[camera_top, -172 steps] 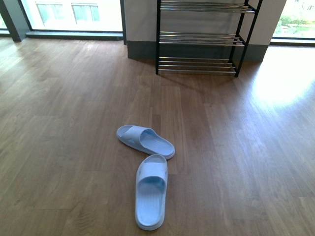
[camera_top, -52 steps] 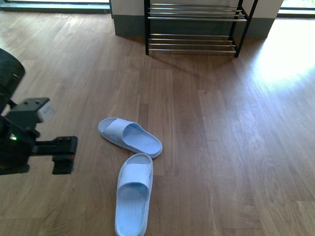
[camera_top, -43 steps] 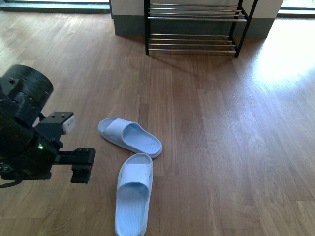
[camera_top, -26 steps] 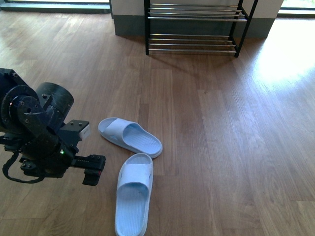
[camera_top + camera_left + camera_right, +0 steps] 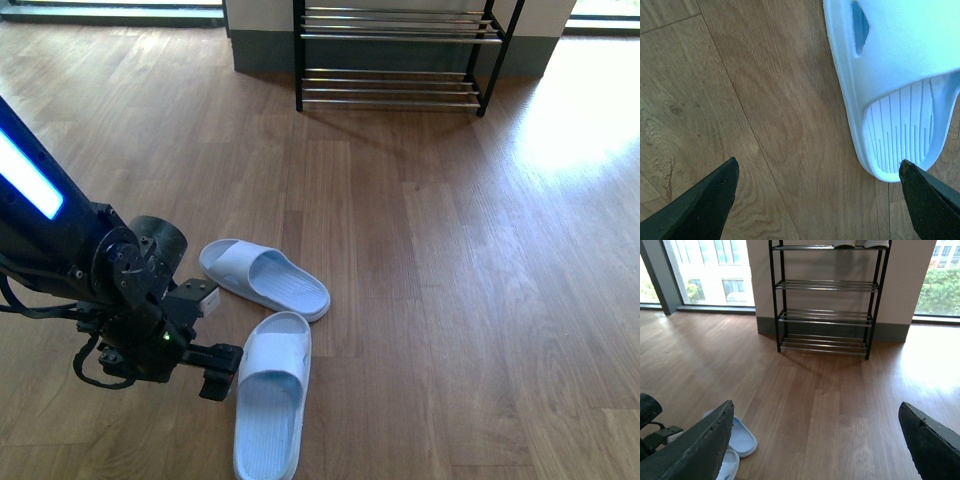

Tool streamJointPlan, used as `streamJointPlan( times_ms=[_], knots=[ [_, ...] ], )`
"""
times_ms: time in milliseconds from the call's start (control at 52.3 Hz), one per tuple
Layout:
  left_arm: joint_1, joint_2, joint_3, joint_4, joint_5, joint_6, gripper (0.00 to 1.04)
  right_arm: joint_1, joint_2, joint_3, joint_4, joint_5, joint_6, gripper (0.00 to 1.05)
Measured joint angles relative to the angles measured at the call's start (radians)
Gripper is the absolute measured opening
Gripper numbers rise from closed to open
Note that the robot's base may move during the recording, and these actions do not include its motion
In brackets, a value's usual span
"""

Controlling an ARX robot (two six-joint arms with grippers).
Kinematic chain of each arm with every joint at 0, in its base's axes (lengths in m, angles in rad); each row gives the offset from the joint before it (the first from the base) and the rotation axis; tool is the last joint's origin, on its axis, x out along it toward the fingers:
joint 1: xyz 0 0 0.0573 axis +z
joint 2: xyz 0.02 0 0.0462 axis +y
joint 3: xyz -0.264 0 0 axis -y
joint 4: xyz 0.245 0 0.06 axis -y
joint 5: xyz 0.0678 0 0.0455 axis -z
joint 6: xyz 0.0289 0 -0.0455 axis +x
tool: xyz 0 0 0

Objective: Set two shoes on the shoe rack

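Left gripper [image 5: 817, 195]: jaws spread wide, grasping nothing; the left wrist view shows bare wooden floor [image 5: 765, 125] between the two dark fingers [image 5: 705, 200]. One finger tip overlaps the rounded end of the nearer slipper [image 5: 890, 75] in the picture; contact cannot be determined. Only this view resolves the slipper's ribbed footbed and the vent slot in its strap.

The front view supplies position: the left gripper [image 5: 218, 378] sits low over the floor [image 5: 450, 250], just beside the left edge of the nearer slipper [image 5: 272, 395], about level with its strap; the left arm [image 5: 60, 230] carries a lit blue strip. The farther slipper [image 5: 265, 278] lies just beyond, angled across; whether the two slippers touch cannot be told.

Right gripper [image 5: 815, 440]: jaws wide apart, empty; it appears in the right wrist view only. That view shows the shoe rack [image 5: 825, 315] at full height against a wall between windows [image 5: 715, 270], its top tier carrying white-soled shoes [image 5: 860, 244] cropped by the frame edge; the front view shows only the lower tiers of the shoe rack [image 5: 390, 88]. Both slippers lie on the floor, well apart from the rack; in the right wrist view the farther slipper [image 5: 740, 437] is partly hidden behind a finger.
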Motion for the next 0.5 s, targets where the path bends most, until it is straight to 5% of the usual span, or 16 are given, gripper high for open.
streamJointPlan(
  times_ms=[497],
  knots=[
    [-0.037,0.119,0.117,0.058,0.028,0.056,0.95,0.0,0.0,0.0,0.0,0.0,0.0,0.96]
  ],
)
